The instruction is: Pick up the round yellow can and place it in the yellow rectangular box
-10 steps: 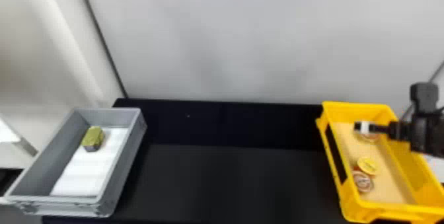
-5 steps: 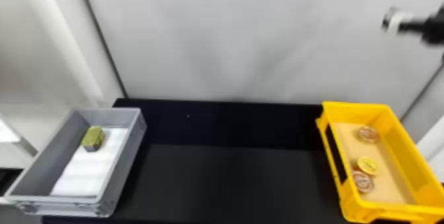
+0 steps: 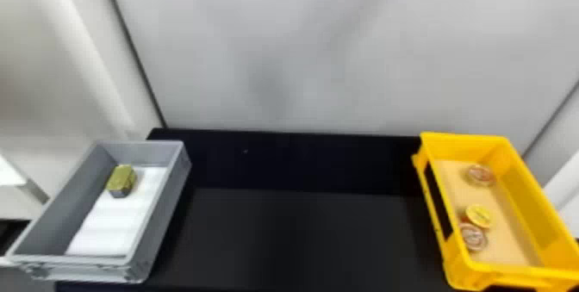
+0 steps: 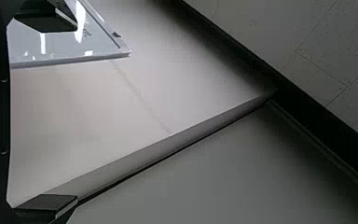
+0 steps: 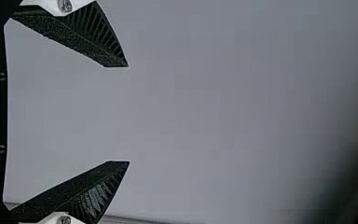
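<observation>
Well, the right gripper (image 5: 128, 114) is wide open and empty, and so is the left gripper (image 4: 77, 113). On the right, the yellow rectangular box (image 3: 465, 145) holds a reddish round can (image 3: 474, 237), then the round yellow can (image 3: 479, 216) just past it, then another reddish can (image 3: 481, 175) farther back. On the left, a gray box (image 3: 146, 148) has a green block (image 3: 122, 179) inside. Behind the black table (image 3: 301, 235) is a pale wall (image 3: 301, 54).

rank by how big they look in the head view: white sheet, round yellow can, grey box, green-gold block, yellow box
1. grey box and yellow box, too alike to rank
2. white sheet
3. green-gold block
4. round yellow can
</observation>
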Tool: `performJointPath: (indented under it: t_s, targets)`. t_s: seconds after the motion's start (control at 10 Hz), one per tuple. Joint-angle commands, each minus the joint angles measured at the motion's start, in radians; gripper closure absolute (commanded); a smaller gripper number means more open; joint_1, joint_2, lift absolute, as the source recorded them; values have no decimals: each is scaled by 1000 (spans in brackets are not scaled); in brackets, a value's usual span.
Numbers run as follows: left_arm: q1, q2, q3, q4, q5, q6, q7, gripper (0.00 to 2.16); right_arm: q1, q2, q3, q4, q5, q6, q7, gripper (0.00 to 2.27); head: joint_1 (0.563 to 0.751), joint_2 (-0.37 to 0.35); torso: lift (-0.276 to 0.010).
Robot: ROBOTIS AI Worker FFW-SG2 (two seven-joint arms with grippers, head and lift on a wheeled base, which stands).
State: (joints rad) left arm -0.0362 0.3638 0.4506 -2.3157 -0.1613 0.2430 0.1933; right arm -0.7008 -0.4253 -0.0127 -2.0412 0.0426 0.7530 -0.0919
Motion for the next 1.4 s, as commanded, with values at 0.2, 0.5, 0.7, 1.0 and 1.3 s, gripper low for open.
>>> performJointPath:
  t_s: [0.2,0.5,0.7,1.0,1.3]
  targets:
    - [4,1,19,-5,-7,-20,5,-2,-60,-61,91,-109,45,-154,-97,-2,694,54,-3]
    - [10,0,24,-7,-12,-22,6,-2,-68,-90,142,-159,131,-176,-120,-2,694,54,-3]
    - [10,-2,25,-7,-12,-22,6,-2,-63,-90,139,-165,137,-181,-126,-2,694,54,-3]
    - [10,-2,25,-7,-14,-22,6,-2,-52,-93,140,-160,154,-202,-126,-2,694,54,-3]
    - [10,-2,21,-7,-14,-20,3,-2,-52,-89,139,-160,152,-204,-120,-2,694,54,-3]
